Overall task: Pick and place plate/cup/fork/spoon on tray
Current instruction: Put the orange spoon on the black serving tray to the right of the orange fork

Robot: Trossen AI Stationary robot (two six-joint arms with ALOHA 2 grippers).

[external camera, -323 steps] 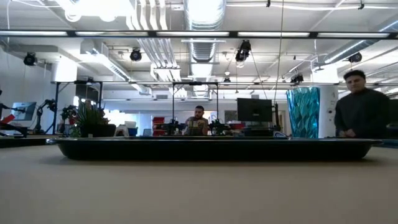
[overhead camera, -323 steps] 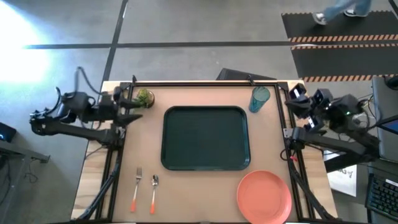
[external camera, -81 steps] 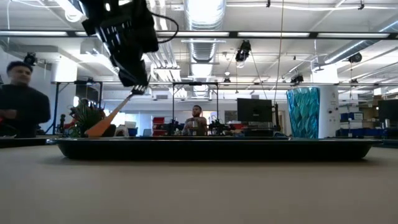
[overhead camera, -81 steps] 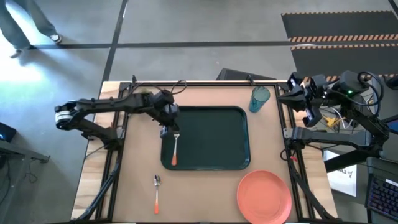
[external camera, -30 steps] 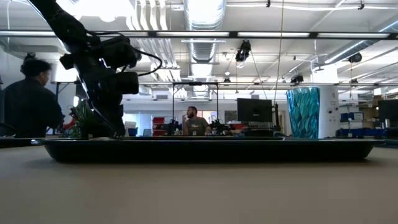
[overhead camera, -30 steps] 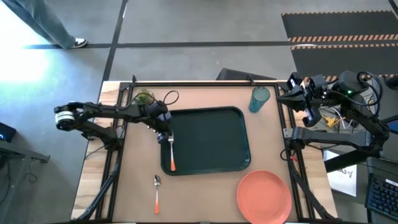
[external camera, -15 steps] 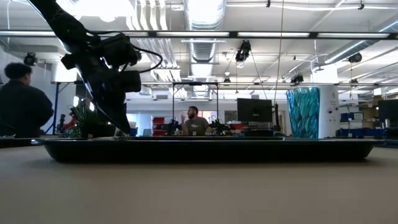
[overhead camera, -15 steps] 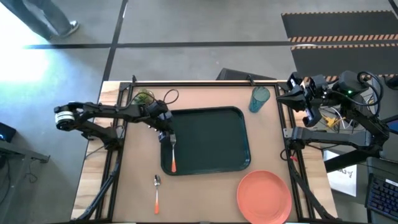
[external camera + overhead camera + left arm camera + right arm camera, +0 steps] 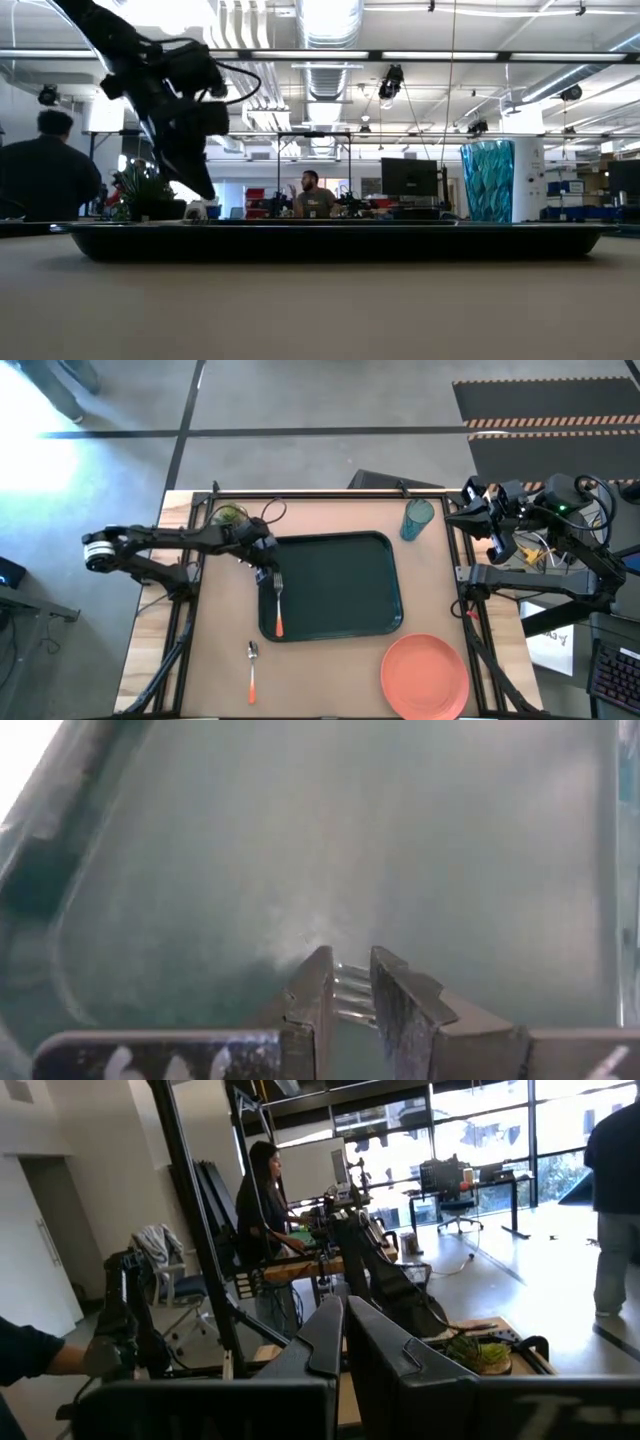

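One item is on target: the small orange-handled metal fork point(image 9: 277, 608) lies along the left side of the dark green rimmed rectangular tray point(image 9: 340, 540). The left claw point(image 9: 272, 574) sits nearly closed, above the thin slick tines. Best move: lift straight up, clear of the light fork. The right claw point(image 9: 468, 517) is shut and empty, parked off the table's far right edge.

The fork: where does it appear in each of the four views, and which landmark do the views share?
High view: fork lies on the tray's left part, under the left gripper.
Low view: hidden behind the tray rim.
Left wrist view: only the tines show, between the fingers.
Right wrist view: not in it.
Shared landmark: the tray, in all but the right wrist view.
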